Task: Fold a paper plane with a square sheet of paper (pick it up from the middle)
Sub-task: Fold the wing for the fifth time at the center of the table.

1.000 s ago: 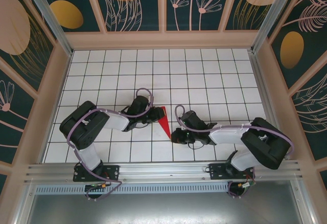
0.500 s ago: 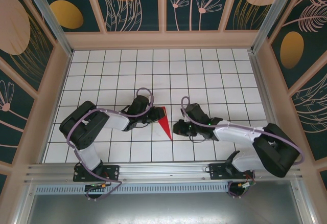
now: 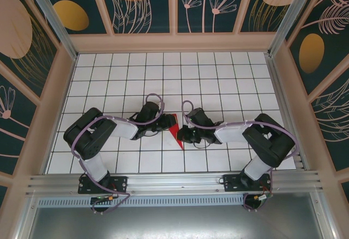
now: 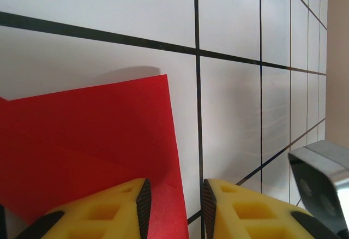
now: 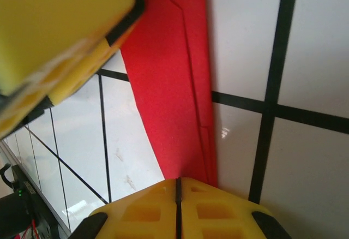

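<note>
Paper plane (image 3: 173, 129): red, part-folded into a narrow wedge. It lies flat on the white grid table (image 3: 218, 75), a little toward 6 o'clock from the table's centre, between the two grippers. The wide end is at 12 o'clock and the point runs toward 6.

Handling, as a judgement:
- Very light, thin and limp, with stiffness only along the creases.
- Smooth sheet on a smooth top, so likely to skate under a sideways push and hard to lift off flat.
- Crumples or tears if pinched hard.
- Best hold is on a folded, layered edge or the centre crease, with one end pinned by the other gripper.

Left gripper (image 3: 162, 125), at the paper's 9 o'clock:
- In the wrist view the yellow fingers (image 4: 109, 211) stand a narrow gap apart.
- The paper's (image 4: 87, 135) long edge runs into that gap.
- The sheet lies flat, so nothing appears to be gripped.

Right gripper (image 3: 181, 136), at the paper's 4 o'clock:
- In its wrist view the fingertips (image 5: 218, 211) are closed, with only a hairline seam between them.
- The red strip (image 5: 174, 75) narrows straight into them.
- They touch the paper, but I cannot tell whether it is nipped between them or pressed beneath.
</note>
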